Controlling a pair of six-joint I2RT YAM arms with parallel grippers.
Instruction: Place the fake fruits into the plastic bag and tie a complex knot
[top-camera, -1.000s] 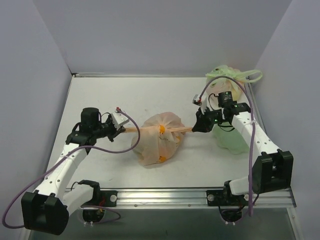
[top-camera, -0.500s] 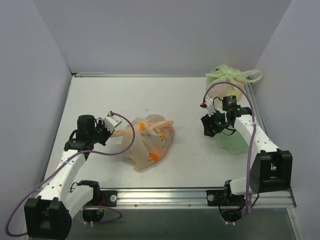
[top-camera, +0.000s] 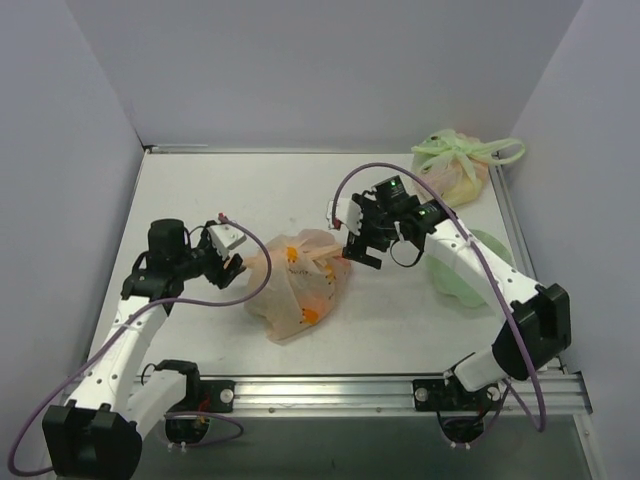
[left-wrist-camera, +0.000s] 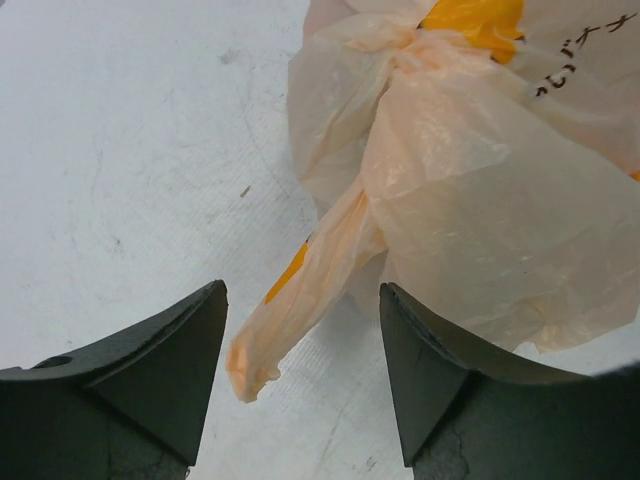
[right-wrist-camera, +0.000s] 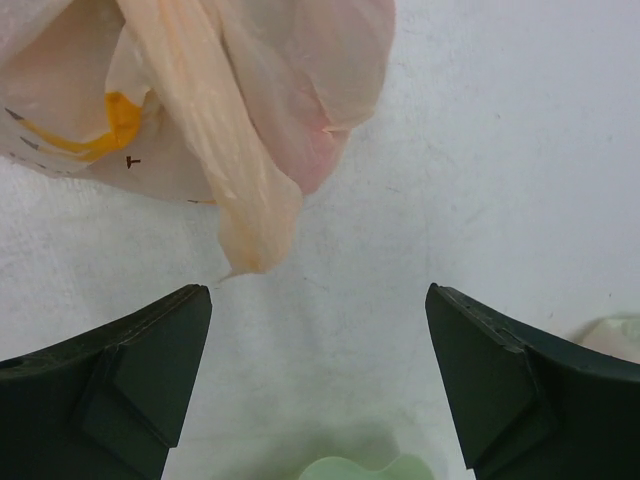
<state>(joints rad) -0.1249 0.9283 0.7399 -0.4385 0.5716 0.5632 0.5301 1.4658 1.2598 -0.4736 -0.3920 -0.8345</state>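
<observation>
Left gripper (top-camera: 230, 264): held wide apart just left of the plastic bag (top-camera: 300, 285); nothing is gripped.
Right gripper (top-camera: 358, 250): spread wide at the bag's upper right; nothing is held.
Plastic bag: laid slumped on the table (top-camera: 200, 190) between both grippers.
Contents: orange patches (top-camera: 312, 315) are seen through the film; fruit or print cannot be told.
Knot (left-wrist-camera: 400, 55): tied at the bag's top.
Wrist views: one loose ear (left-wrist-camera: 300, 290) is shown between the left jaws, another (right-wrist-camera: 245, 190) ahead of the right jaws.
Top view: pale green bag (top-camera: 455, 170), tied, well right of the plastic bag; green sheet (top-camera: 465, 280) nearer.
</observation>
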